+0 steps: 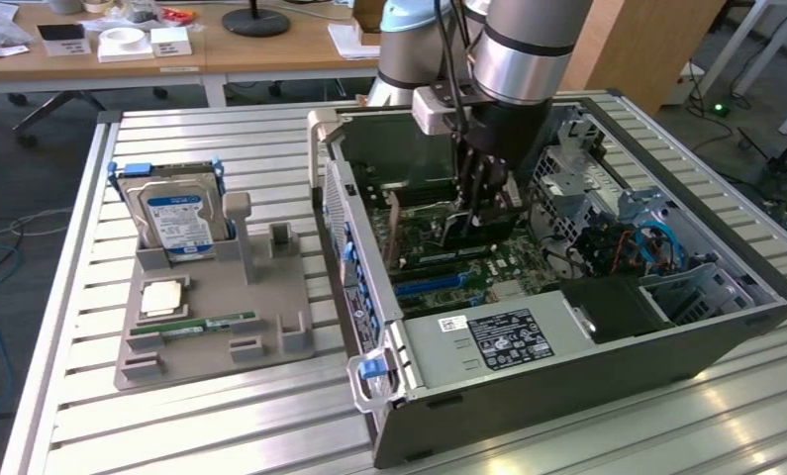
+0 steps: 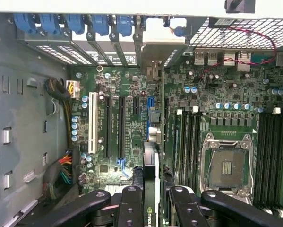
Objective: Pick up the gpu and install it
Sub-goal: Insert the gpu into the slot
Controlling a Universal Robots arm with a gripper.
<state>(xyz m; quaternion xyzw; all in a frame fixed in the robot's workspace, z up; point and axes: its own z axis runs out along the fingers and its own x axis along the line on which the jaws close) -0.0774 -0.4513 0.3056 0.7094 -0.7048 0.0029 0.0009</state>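
Observation:
My gripper point(image 1: 480, 210) reaches down into the open computer case point(image 1: 539, 341), just above the motherboard point(image 1: 466, 272). It is shut on the gpu point(image 2: 151, 163), which I see edge-on as a thin green card with a logo strip between the black fingers point(image 2: 132, 205). The card stands upright over the motherboard point(image 2: 127, 85), lined up along the row of expansion slots beside the blue slot point(image 2: 150, 101). Whether its lower edge touches a slot is hidden. In the exterior view the gpu point(image 1: 462, 230) shows as a dark card under the fingers.
Left of the case in the exterior view, a grey holder tray point(image 1: 281, 336) carries a silver hard drive with a blue label point(image 1: 175, 220), a RAM stick point(image 1: 211, 324) and a chip point(image 1: 163, 295). Inside the case are the CPU socket point(image 2: 226, 166), a white slot point(image 2: 91, 130) and cables point(image 1: 638, 242).

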